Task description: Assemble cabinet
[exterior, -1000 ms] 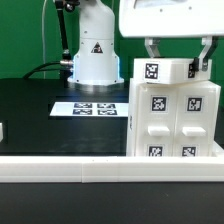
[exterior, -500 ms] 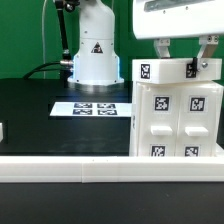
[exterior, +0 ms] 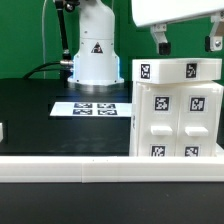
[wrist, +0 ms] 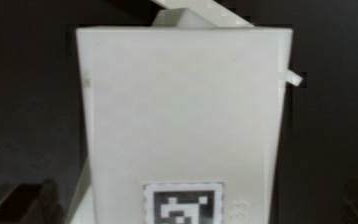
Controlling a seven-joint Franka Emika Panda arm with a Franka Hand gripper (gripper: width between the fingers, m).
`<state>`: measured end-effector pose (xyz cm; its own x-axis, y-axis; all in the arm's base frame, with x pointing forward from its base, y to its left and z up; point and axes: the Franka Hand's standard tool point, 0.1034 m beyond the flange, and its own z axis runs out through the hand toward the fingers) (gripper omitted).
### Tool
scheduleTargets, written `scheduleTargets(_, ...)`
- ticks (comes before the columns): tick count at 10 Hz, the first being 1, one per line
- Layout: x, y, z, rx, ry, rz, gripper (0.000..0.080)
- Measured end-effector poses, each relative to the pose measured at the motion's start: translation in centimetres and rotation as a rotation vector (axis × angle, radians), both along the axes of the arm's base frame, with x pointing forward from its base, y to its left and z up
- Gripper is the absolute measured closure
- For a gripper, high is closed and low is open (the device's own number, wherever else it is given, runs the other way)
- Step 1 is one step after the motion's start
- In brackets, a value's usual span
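One claw (exterior: 187, 41), spread wide and empty, has risen clear above the cabinet (exterior: 176, 108).

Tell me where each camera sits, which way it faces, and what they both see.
Exterior view: off the arm, low at table height, facing the cabinet front, the marker board and robot pedestal behind; the gripper hangs open above the cabinet.
Wrist view: on the wrist, looking down onto the cabinet top; dark fingertips show at the frame's edge.
Shared: the cabinet and the gripper fingers.
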<state>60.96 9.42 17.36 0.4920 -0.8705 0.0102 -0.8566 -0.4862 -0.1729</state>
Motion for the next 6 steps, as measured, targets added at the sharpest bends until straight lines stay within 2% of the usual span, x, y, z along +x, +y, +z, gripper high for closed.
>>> scheduleTargets(1, -0.02, 0.01, -0.1, -0.004, 0.0, 0.02, 0.0001)
scheduleTargets(3, -0.01, 0.09, -0.13, -0.038, -0.009, 0.226, 0.0002)
scheduleTargets(6, 0.56, 0.26, 0.68, -0.084, -0.033, 0.555, 0.0002)
